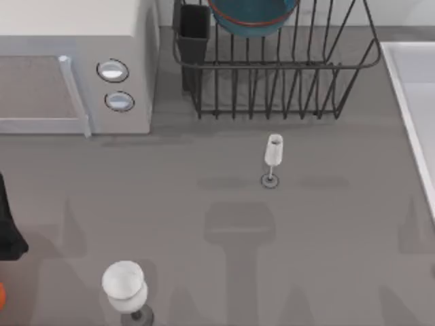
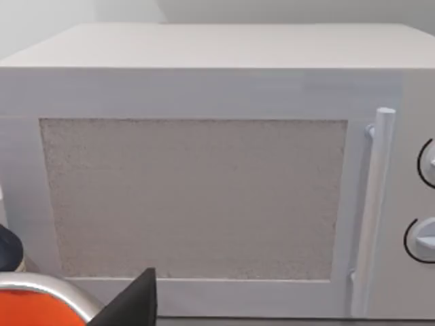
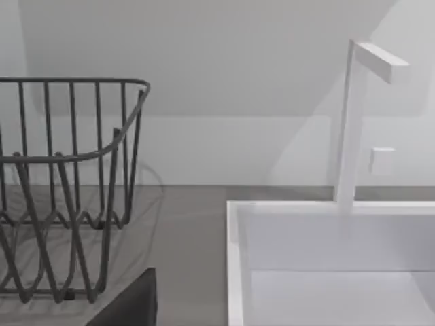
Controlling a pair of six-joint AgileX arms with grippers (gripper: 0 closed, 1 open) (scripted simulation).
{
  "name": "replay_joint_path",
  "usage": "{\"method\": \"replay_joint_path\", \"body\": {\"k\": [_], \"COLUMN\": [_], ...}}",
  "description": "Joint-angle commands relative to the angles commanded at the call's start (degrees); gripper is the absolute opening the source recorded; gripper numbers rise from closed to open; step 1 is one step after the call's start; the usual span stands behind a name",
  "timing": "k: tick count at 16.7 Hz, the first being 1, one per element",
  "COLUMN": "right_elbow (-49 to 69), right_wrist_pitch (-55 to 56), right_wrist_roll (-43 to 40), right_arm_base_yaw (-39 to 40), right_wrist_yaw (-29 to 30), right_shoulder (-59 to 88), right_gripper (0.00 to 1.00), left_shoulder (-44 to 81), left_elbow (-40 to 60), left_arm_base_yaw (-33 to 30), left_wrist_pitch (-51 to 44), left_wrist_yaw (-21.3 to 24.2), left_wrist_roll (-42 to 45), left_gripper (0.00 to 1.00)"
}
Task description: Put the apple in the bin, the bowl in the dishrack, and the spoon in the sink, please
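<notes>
Left claw (image 1: 8,234) at table's left edge; bowl (image 1: 253,15) in dishrack (image 1: 272,75).

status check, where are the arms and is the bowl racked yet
Left arm at table's left edge, facing the microwave. Bowl sits in dishrack. Sink looks bare. Two wine glasses on the table.

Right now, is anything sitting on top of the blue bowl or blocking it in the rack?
Nothing visible does. The bowl already sits inside the dishrack, with only the wire bars around it. The nearest wine glass stands apart on the table.
</notes>
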Motion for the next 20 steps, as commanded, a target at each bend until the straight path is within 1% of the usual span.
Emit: {"method": "replay_joint_path", "body": {"k": [2, 8, 11, 13, 15, 20], "right_elbow": [-1.63, -1.63, 1.44, 5.52, 10.72, 25.56], "right_wrist_pitch": [-0.97, -1.07, -4.53, -9.2, -15.37, -33.56], "right_wrist_roll": [-0.01, -0.08, -3.76, -9.19, -17.12, -42.4], "right_arm_base_yaw": [-0.87, -0.82, -1.25, -1.9, -2.77, -5.31], "right_wrist_yaw": [-0.92, -0.94, -1.03, -1.08, -1.12, -1.01], "right_shoulder": [-2.29, -2.28, 1.45, 6.94, 14.94, 41.1], "right_gripper": [1.0, 1.0, 1.0, 1.0, 1.0, 1.0], "left_shoulder": [0.0, 0.0, 0.0, 0.0, 0.0, 0.0], "left_elbow": [0.0, 0.0, 0.0, 0.0, 0.0, 0.0], "left_arm_base_yaw": [0.0, 0.0, 0.0, 0.0, 0.0, 0.0], "left_wrist_pitch": [0.0, 0.0, 0.0, 0.0, 0.0, 0.0], "left_wrist_yaw": [0.0, 0.0, 0.0, 0.0, 0.0, 0.0], "left_wrist_roll": [0.0, 0.0, 0.0, 0.0, 0.0, 0.0], "left_gripper": [1.0, 1.0, 1.0, 1.0, 1.0, 1.0]}}
